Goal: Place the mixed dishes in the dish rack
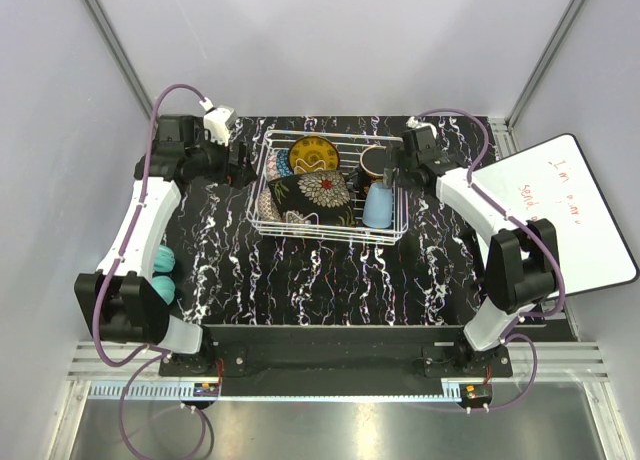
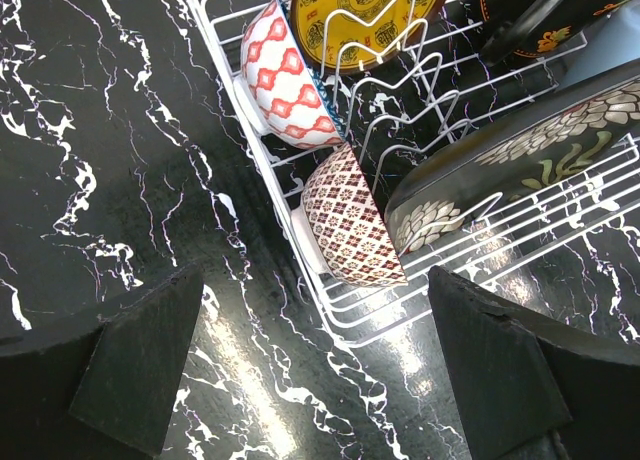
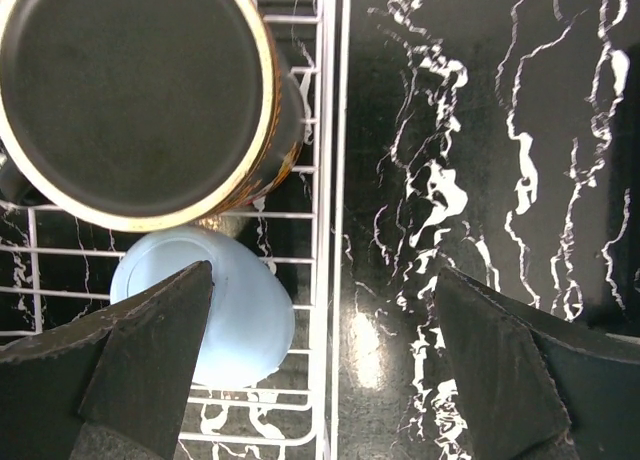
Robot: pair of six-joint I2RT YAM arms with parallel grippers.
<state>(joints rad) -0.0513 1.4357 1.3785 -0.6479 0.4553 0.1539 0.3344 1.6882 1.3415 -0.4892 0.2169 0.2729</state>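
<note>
The white wire dish rack [image 1: 330, 235] stands at the middle back of the table. In it are the yellow round plate [image 1: 313, 155], the black square floral plate [image 1: 315, 198], the light-blue cup [image 1: 378, 205] and the dark floral mug [image 1: 375, 162]. The left wrist view shows two bowls on edge at the rack's left end: a red-patterned, blue-rimmed bowl [image 2: 285, 75] and the beige patterned bowl [image 2: 350, 220]. My left gripper [image 1: 240, 165] is open and empty over the table beside that end [image 2: 315, 380]. My right gripper [image 1: 395, 170] is open and empty above the rack's right rim [image 3: 330, 180], beside the cup [image 3: 235, 315] and mug [image 3: 130, 90].
Two teal rounded items [image 1: 163, 270] lie at the table's left edge beside the left arm. A whiteboard with red writing [image 1: 570, 210] leans at the right edge. The table top is black marble with white veins.
</note>
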